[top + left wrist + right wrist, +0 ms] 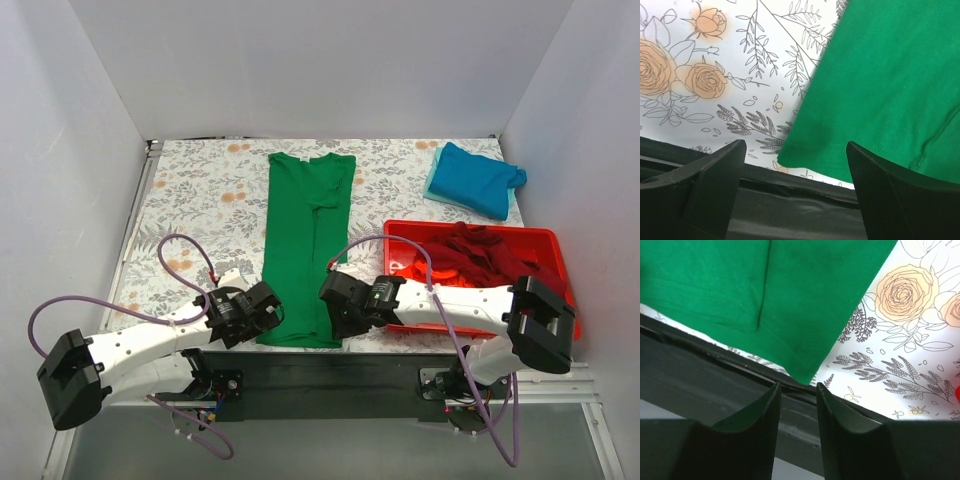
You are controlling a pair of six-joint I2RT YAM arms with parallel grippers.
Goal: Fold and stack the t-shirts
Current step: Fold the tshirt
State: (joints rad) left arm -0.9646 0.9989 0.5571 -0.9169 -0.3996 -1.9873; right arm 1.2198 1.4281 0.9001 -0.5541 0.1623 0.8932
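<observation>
The bright green t-shirt (305, 250) lies flat in a long narrow strip, collar at the far end, hem at the near table edge. My left gripper (270, 312) is open wide at the hem's left corner, and that corner (790, 155) lies between its fingers. My right gripper (334, 305) is at the hem's right corner (807, 375). Its jaws stand a little apart, empty, just short of the cloth. The teal blue t-shirt (478, 178) lies folded at the back right. The dark maroon t-shirt (485, 252) and the orange-red t-shirt (420, 262) lie crumpled in the red tray (470, 227).
The floral tablecloth (200, 200) covers the table. Its black front edge (790, 200) runs right under both grippers. White walls close in the left, back and right sides. The red tray stands close to my right arm.
</observation>
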